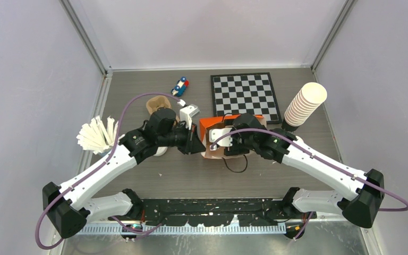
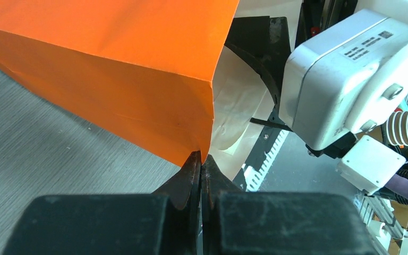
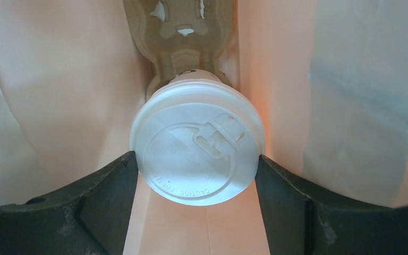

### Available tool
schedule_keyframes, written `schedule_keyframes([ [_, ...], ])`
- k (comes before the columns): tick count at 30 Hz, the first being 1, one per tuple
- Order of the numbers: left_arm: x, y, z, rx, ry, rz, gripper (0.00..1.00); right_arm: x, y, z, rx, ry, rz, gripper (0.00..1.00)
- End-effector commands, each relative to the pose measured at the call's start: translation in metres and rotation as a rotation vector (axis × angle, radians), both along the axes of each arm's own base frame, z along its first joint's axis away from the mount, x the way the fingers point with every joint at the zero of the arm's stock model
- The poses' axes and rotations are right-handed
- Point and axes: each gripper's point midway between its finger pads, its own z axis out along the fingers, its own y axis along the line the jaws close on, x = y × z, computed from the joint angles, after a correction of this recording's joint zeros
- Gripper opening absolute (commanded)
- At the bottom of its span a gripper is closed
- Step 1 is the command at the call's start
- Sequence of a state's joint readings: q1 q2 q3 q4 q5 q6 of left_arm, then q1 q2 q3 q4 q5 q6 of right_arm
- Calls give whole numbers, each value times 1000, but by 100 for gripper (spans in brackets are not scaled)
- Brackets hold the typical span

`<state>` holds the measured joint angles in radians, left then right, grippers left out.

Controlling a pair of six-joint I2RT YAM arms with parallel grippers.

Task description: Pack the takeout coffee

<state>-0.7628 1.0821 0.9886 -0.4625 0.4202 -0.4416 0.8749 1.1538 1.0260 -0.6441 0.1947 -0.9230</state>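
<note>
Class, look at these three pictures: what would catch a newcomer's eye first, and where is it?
The bright orange bag at the middle of the table stands out, with the left fingers pinching its edge. Inside it, a white lidded coffee cup is gripped between the right fingers. Behind, a chessboard lies flat and a leaning stack of cups stands at the far right.

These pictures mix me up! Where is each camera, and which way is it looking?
Top camera: above and behind, looking down at the table; left arm and right arm show.
Left wrist: looks along the shut left pincer, pinching the orange bag's edge.
Right wrist: looks into the bag at the takeout coffee gripped in the right pincer.
Shared: the orange bag shows in all.
</note>
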Motion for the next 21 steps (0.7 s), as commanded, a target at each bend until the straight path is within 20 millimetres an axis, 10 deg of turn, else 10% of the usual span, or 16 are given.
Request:
schedule_keyframes([
  [1, -2, -3, 18, -49, -29, -22, 0, 2, 11, 6, 34, -8, 39, 58],
  [21, -7, 0, 18, -53, 1, -9, 0, 15, 19, -28, -37, -22, 66, 58],
])
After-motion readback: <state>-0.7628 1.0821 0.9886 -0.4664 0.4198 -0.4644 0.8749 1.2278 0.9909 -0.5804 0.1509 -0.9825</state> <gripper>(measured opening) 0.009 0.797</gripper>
